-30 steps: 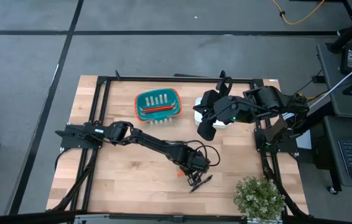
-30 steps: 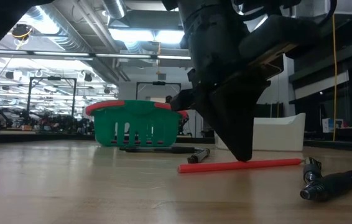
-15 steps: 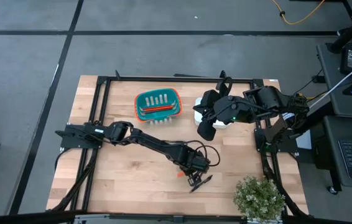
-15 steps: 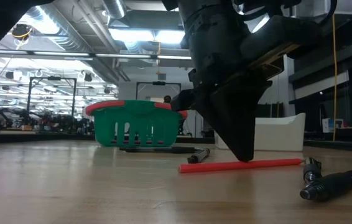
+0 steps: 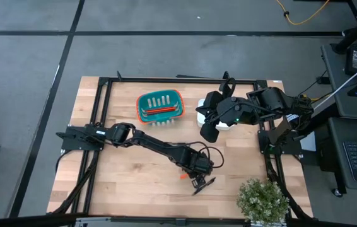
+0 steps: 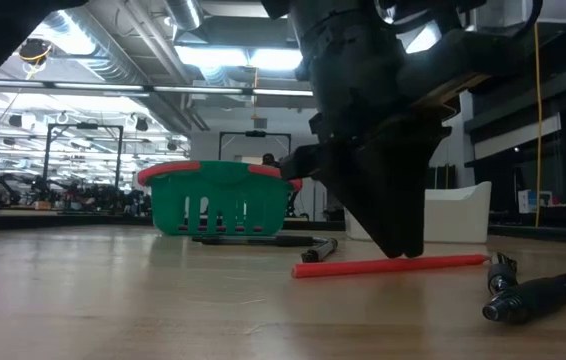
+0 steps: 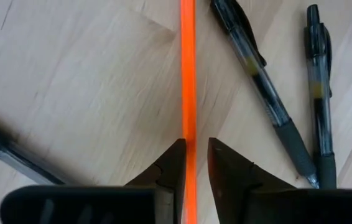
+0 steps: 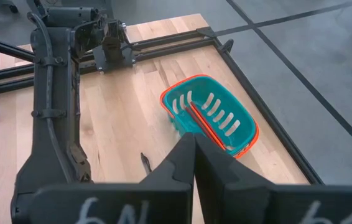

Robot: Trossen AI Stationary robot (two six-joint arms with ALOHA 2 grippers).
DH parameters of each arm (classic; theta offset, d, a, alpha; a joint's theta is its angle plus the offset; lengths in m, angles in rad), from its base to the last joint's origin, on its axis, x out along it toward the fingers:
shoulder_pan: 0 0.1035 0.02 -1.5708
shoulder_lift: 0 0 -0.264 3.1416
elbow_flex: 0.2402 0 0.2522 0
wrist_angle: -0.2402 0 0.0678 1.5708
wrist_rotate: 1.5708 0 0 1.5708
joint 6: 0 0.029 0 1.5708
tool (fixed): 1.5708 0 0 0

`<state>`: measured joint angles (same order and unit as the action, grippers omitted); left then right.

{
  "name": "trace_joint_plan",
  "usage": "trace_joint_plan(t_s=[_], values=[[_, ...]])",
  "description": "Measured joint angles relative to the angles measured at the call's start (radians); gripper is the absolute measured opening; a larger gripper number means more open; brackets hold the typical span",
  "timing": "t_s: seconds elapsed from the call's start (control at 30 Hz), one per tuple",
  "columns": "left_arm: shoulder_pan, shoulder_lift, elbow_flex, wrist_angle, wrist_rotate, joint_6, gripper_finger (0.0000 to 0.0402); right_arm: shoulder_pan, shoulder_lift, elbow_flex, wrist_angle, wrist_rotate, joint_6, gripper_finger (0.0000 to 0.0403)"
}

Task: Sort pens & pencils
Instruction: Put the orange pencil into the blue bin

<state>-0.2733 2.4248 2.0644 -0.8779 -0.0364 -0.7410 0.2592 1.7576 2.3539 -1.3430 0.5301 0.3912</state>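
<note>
My left gripper (image 7: 194,163) slightly parted, straddling thin red-orange pencil (image 7: 188,68); grip unclear. Wrist view shows two slim black pens (image 7: 254,68) at 3 o'clock.

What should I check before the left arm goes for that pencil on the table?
1. Left hand open, one finger on each side of the pencil: ok.
2. Pencil lying flat on the table: ok.
3. Nearby pens clear of the fingers: ok.
4. Teal basket upright, pencils already lying in it: ok.
5. Right hand shut and empty, above the table away from the pencil: ok.
6. Fingers low enough to grip: cannot tell.
</note>
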Motion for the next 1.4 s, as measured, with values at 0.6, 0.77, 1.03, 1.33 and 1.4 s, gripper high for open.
trace_joint_plan(t_s=[0.6, 0.77, 1.03, 1.33, 1.4], values=[[0.002, 0.037, 0.005, -0.024, 0.048, -0.008, 0.0047, 0.0, 0.0, 0.0, 0.001, 0.0, -0.001, 0.001], [0.0, 0.038, 0.004, -0.029, 0.042, 0.012, 0.0021, 0.0, 0.0, 0.0, 0.014, 0.0, -0.003, 0.001], [-0.016, 0.038, 0.003, -0.029, 0.0, 0.013, 0.0006, 0.0, 0.0, 0.0, 0.016, 0.0, -0.003, 0.001], [-0.033, 0.05, 0.084, -0.117, -0.046, 0.018, 0.0007, 0.0, 0.0, 0.0, 0.017, 0.0, -0.003, 0.001], [-0.04, 0.053, 0.118, -0.159, -0.069, 0.019, 0.0007, 0.0, 0.0, 0.0, 0.017, 0.0, -0.003, 0.001]])
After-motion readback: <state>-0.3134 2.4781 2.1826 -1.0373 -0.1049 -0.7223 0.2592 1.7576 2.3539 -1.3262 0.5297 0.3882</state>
